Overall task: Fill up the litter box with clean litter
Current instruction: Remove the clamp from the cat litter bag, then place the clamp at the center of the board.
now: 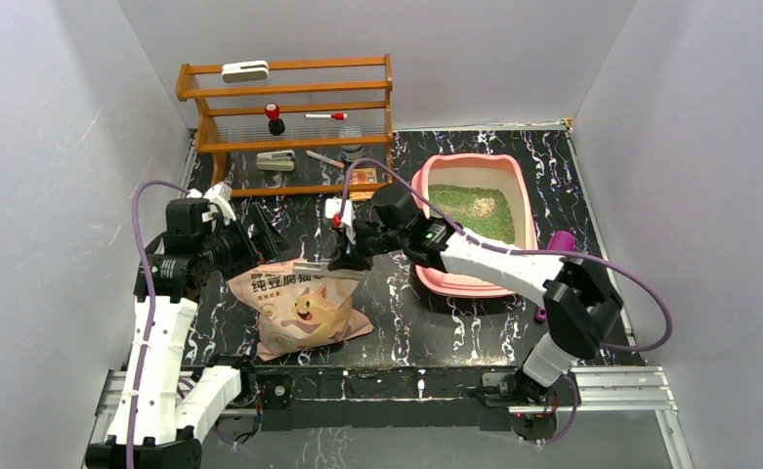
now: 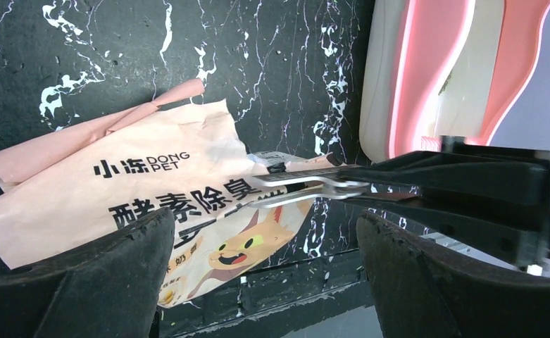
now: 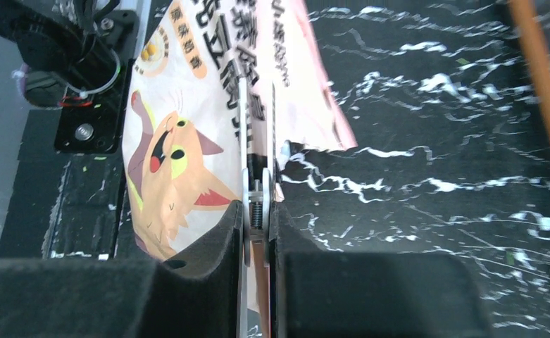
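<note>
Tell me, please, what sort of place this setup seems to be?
Most likely a robotics test booth staged for a pet-care chore: plain white walls box in a marble-patterned table, two arms are bolted at its near edge, and the props are a pink litter box and a cat-printed bag.

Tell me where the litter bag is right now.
In the top view the litter bag lies flat near the front, left of centre and of the litter box, with the right tool's metal clip at its top edge.

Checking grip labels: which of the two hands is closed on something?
The right hand, its black pads squeezing a slim metal clip at the edge of the beige cat-printed bag; the left hand stands wide open and empty.
</note>
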### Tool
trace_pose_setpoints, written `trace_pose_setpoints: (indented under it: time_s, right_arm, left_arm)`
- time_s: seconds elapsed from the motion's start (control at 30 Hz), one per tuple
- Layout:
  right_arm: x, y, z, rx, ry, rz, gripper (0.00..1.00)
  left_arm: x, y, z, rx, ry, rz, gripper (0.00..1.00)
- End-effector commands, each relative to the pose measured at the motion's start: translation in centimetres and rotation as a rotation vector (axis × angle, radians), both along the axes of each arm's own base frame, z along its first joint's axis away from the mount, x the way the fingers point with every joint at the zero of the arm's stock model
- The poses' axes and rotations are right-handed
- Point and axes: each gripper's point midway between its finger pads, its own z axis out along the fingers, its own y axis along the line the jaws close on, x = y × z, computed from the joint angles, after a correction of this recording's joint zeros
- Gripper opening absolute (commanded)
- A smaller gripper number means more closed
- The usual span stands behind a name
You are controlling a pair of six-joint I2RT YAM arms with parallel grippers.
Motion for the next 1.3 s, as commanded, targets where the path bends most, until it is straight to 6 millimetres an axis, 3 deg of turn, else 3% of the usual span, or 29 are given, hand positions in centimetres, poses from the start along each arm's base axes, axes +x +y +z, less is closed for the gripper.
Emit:
trace_pose_setpoints:
  time_s: [0.0, 0.17, 0.23, 0.27, 0.3, 0.4, 0.5, 0.53, 0.57, 0.63, 0.73, 0.9, 1.1, 1.27]
  right_arm:
    - [1.8, -0.8, 7.7, 0.162, -0.163, -0.136, 0.05]
    - [2.3, -3.3, 8.0, 0.144, -0.179, -0.26, 0.01]
    - [3.5, -6.0, 7.4, 0.117, -0.14, -0.448, 0.03]
    - [4.3, -8.4, 6.4, 0.092, -0.074, -0.615, 0.03]
    - [3.8, -10.4, 5.3, 0.078, 0.039, -0.732, 0.03]
    - [0.3, -13.6, 1.8, -0.019, 0.273, -0.815, 0.04]
    - [-3.7, -15.1, -1.6, -0.099, 0.438, -0.771, 0.06]
    - [-4.8, -15.7, -3.3, -0.151, 0.49, -0.767, 0.07]
    - [-5.7, -16.7, -5.6, -0.219, 0.542, -0.796, 0.08]
    - [-7.2, -17.1, -8.3, -0.27, 0.621, -0.789, 0.08]
    - [-7.9, -16.8, -9.9, -0.291, 0.649, -0.758, 0.1]
    - [-8.8, -15.6, -11.6, -0.347, 0.66, -0.638, 0.11]
    - [-8.0, -15.7, -12.8, -0.398, 0.608, -0.642, 0.18]
    - [-7.7, -16.2, -13.3, -0.431, 0.591, -0.671, 0.32]
  left_arm:
    - [-0.1, 0.3, 0.1, 0.015, -0.012, 0.007, 0.98]
    - [0.5, 0.1, 0.9, 0.003, -0.055, 0.011, 0.98]
    - [1.0, 0.4, 1.4, 0.009, -0.075, 0.035, 0.98]
    - [1.2, 1.0, 1.5, 0.029, -0.084, 0.07, 0.98]
    - [1.5, 1.9, 1.6, 0.057, -0.106, 0.12, 0.98]
    - [1.9, 3.3, 2.2, 0.094, -0.151, 0.198, 0.98]
    - [2.2, 3.5, 2.3, 0.101, -0.154, 0.214, 0.98]
    - [2.1, 3.9, 1.8, 0.111, -0.138, 0.233, 0.98]
    - [1.4, 5.4, 0.1, 0.142, -0.058, 0.347, 0.98]
    - [0.2, 6.6, -2.3, 0.155, 0.035, 0.458, 0.98]
    - [0.3, 6.2, -2.2, 0.13, 0.024, 0.455, 0.98]
    - [0.4, 6.4, -2.1, 0.137, 0.023, 0.462, 0.98]
    - [0.6, 6.0, -1.8, 0.123, 0.013, 0.443, 0.98]
    - [0.1, 5.9, -2.1, 0.123, 0.036, 0.437, 0.98]
